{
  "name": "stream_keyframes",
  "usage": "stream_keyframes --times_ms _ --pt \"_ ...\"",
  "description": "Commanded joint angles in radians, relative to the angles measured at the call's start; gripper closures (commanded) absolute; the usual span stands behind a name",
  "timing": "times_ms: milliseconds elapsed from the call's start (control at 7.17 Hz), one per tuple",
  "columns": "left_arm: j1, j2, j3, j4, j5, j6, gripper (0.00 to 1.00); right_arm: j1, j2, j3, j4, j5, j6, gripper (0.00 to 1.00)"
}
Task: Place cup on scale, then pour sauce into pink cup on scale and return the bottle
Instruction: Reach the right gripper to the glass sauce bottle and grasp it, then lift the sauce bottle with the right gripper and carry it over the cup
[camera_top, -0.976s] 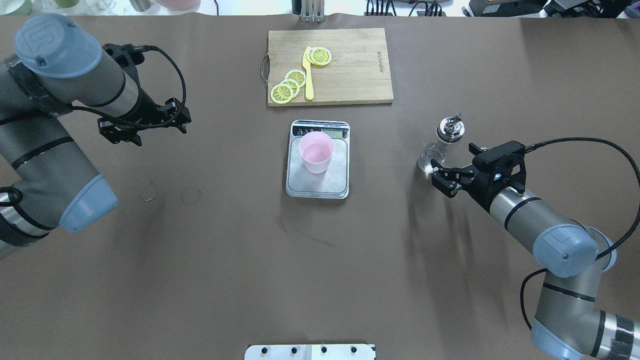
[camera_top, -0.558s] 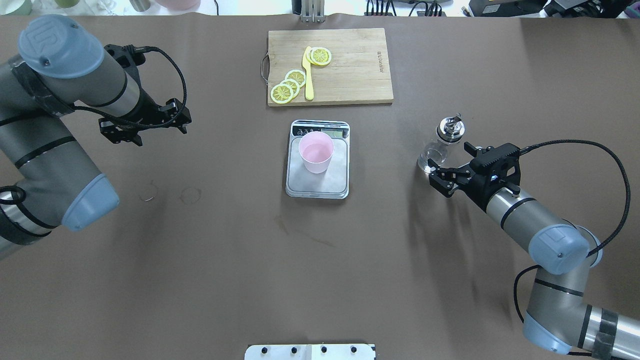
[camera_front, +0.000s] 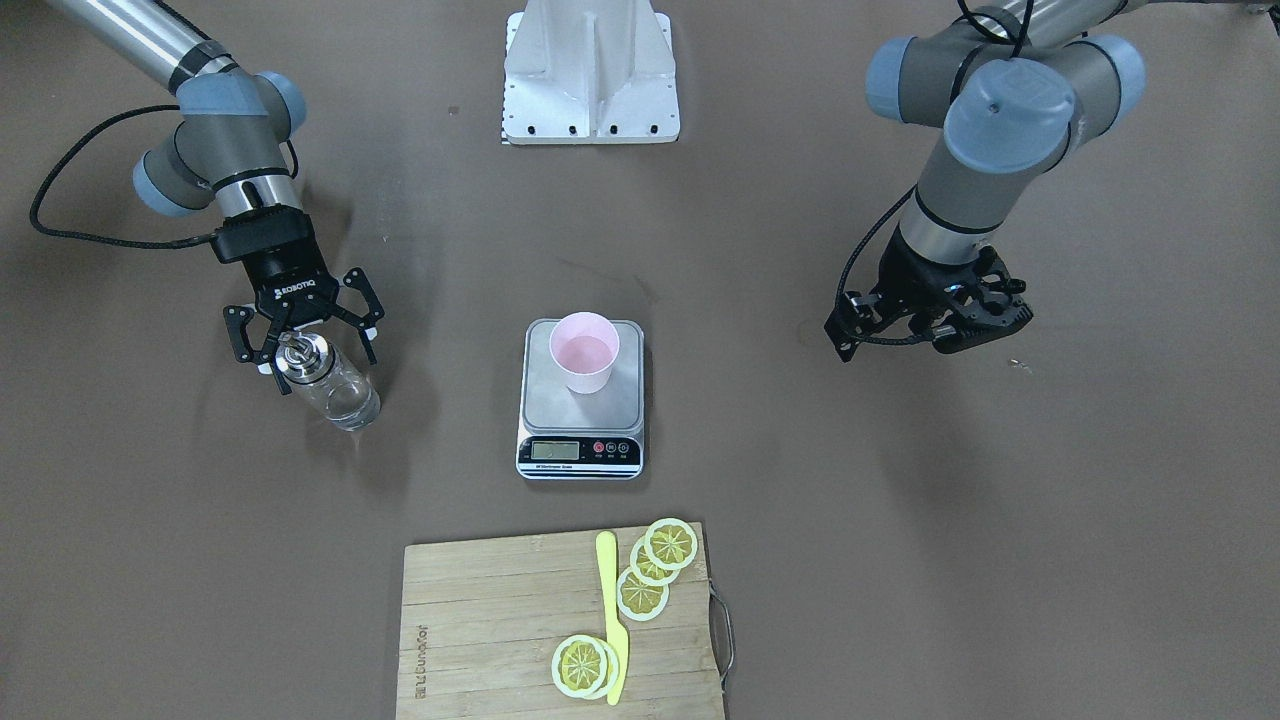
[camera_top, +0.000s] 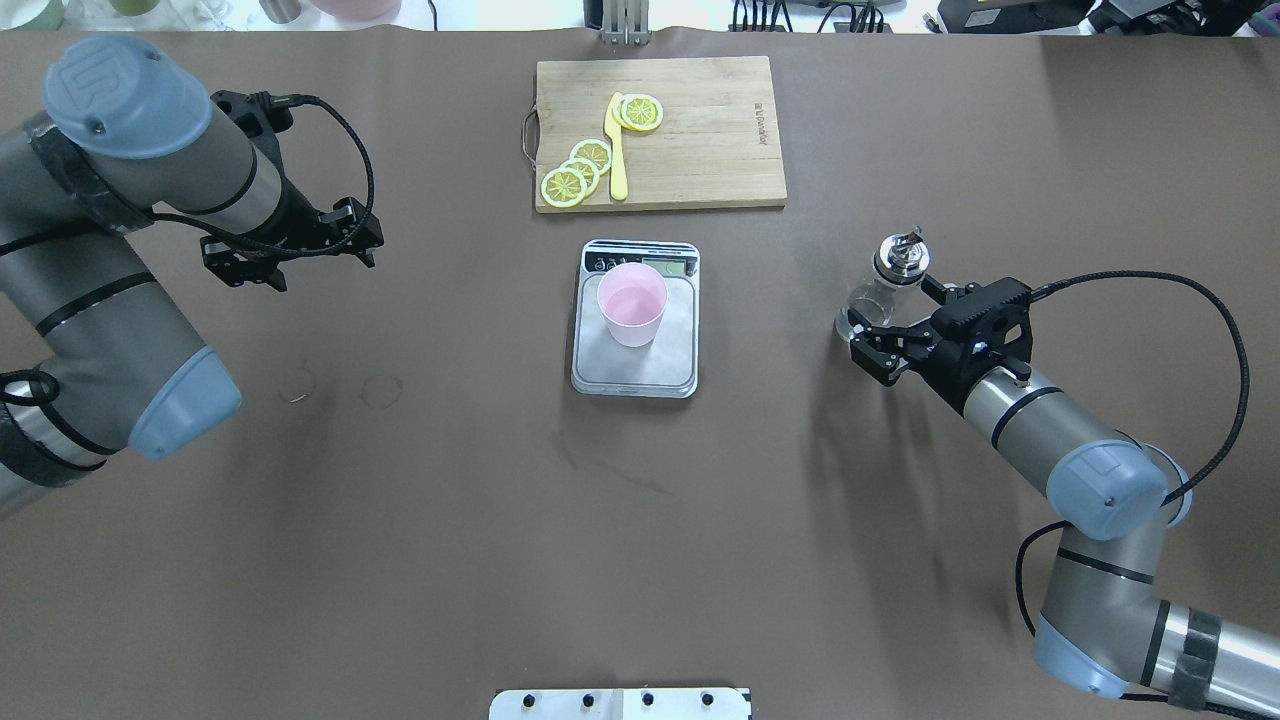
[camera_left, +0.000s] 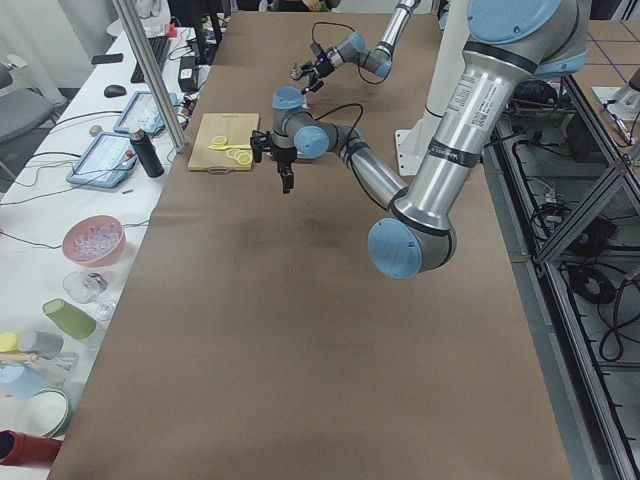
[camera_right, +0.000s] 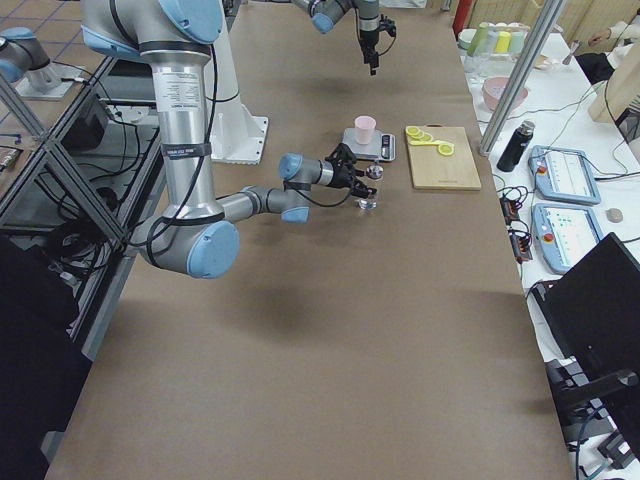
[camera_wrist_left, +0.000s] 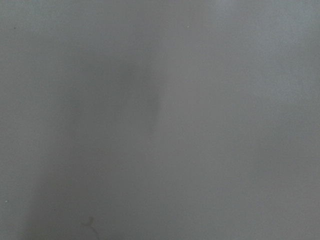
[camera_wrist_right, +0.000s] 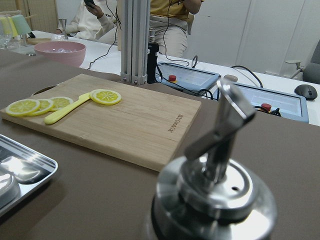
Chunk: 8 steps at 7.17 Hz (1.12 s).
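Note:
The pink cup (camera_top: 632, 305) stands upright on the silver scale (camera_top: 640, 378) at the table's middle, also in the front view: cup (camera_front: 584, 352), scale (camera_front: 622, 402). The clear glass bottle (camera_top: 880, 295) with a silver pourer cap stands on the table to the right of the scale; clear liquid shows in it (camera_front: 335, 390). My right gripper (camera_top: 893, 312) is open, a finger on each side of the bottle at neck height (camera_front: 305, 345). Its wrist view shows the cap (camera_wrist_right: 215, 195) very close. My left gripper (camera_top: 290, 262) is open and empty, far left, above the table (camera_front: 930, 325).
A wooden cutting board (camera_top: 710, 130) with lemon slices and a yellow knife (camera_top: 617, 150) lies behind the scale. The robot's white base plate (camera_top: 620, 703) is at the near edge. The left wrist view shows only brown table.
My right gripper has moved forward to the bottle and now straddles it, still open. The left arm has shifted only slightly. Cup and scale have not moved.

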Motion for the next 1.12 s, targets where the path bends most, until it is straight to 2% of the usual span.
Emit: stream_keyframes --times_ms 0,139,418,558,697,837,976 --pt "0.0 0.0 0.003 -0.001 0.0 0.0 0.02 0.023 0.03 -0.033 -0.001 0.001 0.0 0.03" --pt "0.0 0.0 0.003 -0.001 0.0 0.0 0.02 0.025 0.032 -0.033 0.0 0.002 0.006 0.11" --pt "0.0 -0.003 0.009 -0.002 0.0 0.0 0.02 0.026 0.027 -0.044 0.006 0.005 0.008 0.15" --pt "0.0 -0.003 0.009 -0.002 -0.001 0.0 0.02 0.026 0.027 -0.045 0.006 0.005 0.008 0.42" --pt "0.0 -0.002 0.009 -0.005 -0.002 0.0 0.02 0.026 0.026 -0.042 0.005 0.008 0.001 0.76" --pt "-0.002 -0.003 0.013 -0.006 -0.002 0.0 0.02 0.034 0.029 -0.03 -0.003 0.015 0.0 1.0" --pt "-0.002 -0.003 0.013 -0.006 0.0 0.0 0.02 0.05 0.029 0.002 -0.027 0.037 0.0 1.0"
